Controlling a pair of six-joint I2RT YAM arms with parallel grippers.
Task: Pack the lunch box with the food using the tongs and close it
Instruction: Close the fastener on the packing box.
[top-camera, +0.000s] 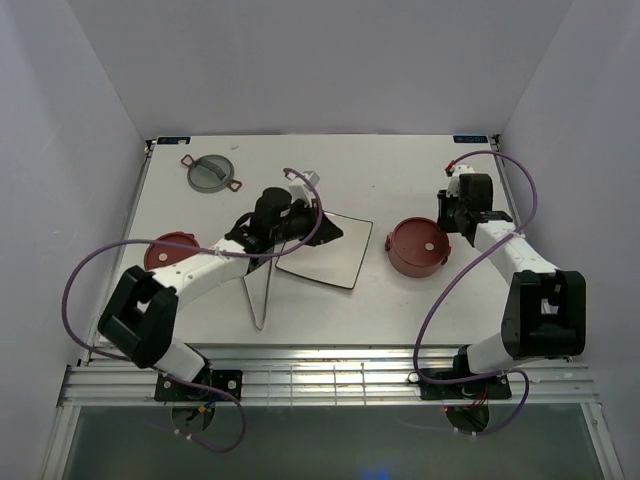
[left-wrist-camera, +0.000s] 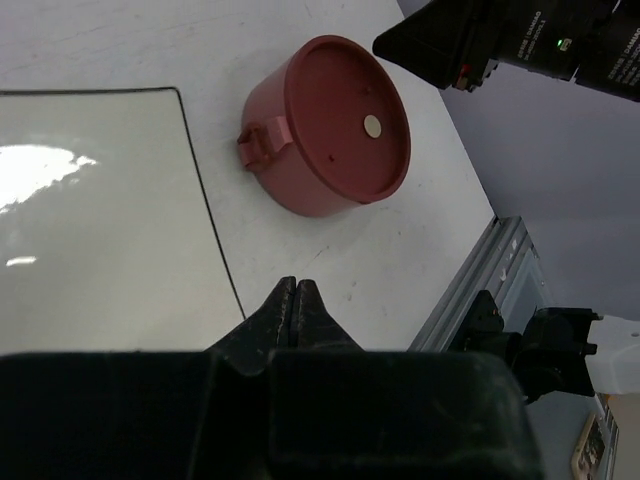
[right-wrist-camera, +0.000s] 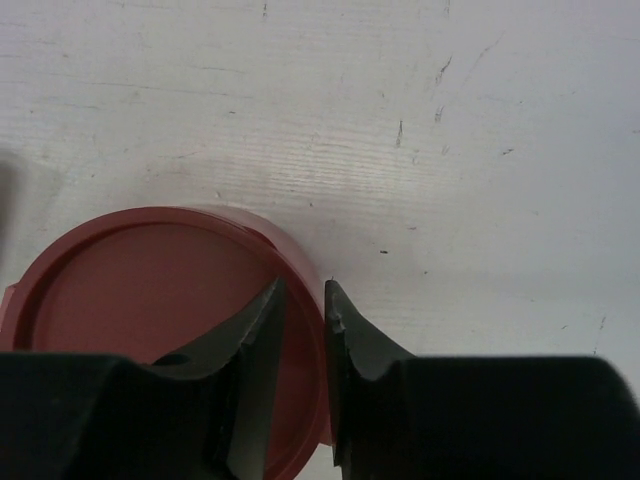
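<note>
One red lunch box bowl (top-camera: 418, 247) with its flat lid on stands right of the square plate (top-camera: 332, 260); the left wrist view shows it too (left-wrist-camera: 330, 125). My right gripper (right-wrist-camera: 303, 290) hangs over its right rim, jaws a little apart, one finger (right-wrist-camera: 255, 340) above the lid and the other outside the wall. I cannot tell if they touch the rim. My left gripper (left-wrist-camera: 297, 292) is shut on nothing above the plate's right edge (top-camera: 336, 232). The tongs (top-camera: 253, 300) lie on the table under the left arm. A second red bowl (top-camera: 172, 250) sits far left. No food is in view.
A grey-green top lid (top-camera: 210, 173) with red clips lies at the back left. The plate (left-wrist-camera: 90, 220) looks bare and glossy. The metal rail (top-camera: 320, 380) marks the table's near edge, and white walls close in both sides.
</note>
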